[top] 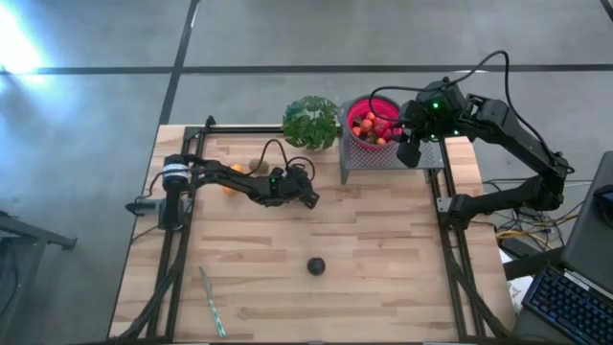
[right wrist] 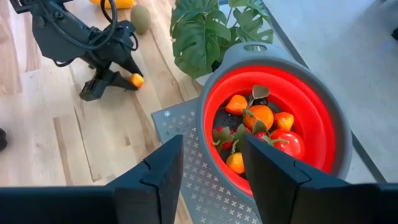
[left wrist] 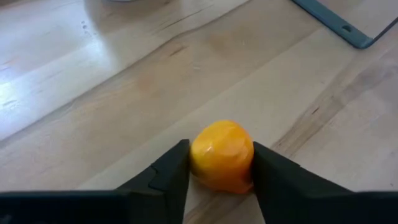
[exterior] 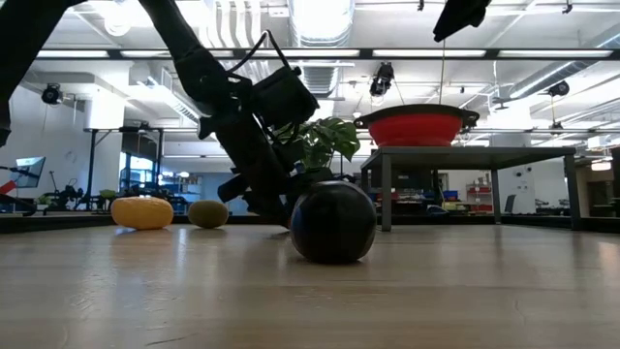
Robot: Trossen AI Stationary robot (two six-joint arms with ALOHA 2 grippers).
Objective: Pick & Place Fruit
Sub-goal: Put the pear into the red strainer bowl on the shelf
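The left gripper (left wrist: 219, 177) sits low on the table (left wrist: 112, 118), its two fingers pressed against either side of a small orange ball (left wrist: 222, 154), clamped on it, presumably ready for lifting toward the bowl; the ball looks glossy, round and slightly dimpled; behind the gripper lie an elongated yellow-orange piece (exterior: 141, 212) and a kiwi (exterior: 207, 213); a dark round fruit (top: 315, 265) rests well apart on the open wood; the right gripper (right wrist: 208, 168), fingers apart and empty, hovers just above the red bowl (right wrist: 323, 118), which holds strawberries and orange pieces, beside the leafy plant (top: 311, 122).
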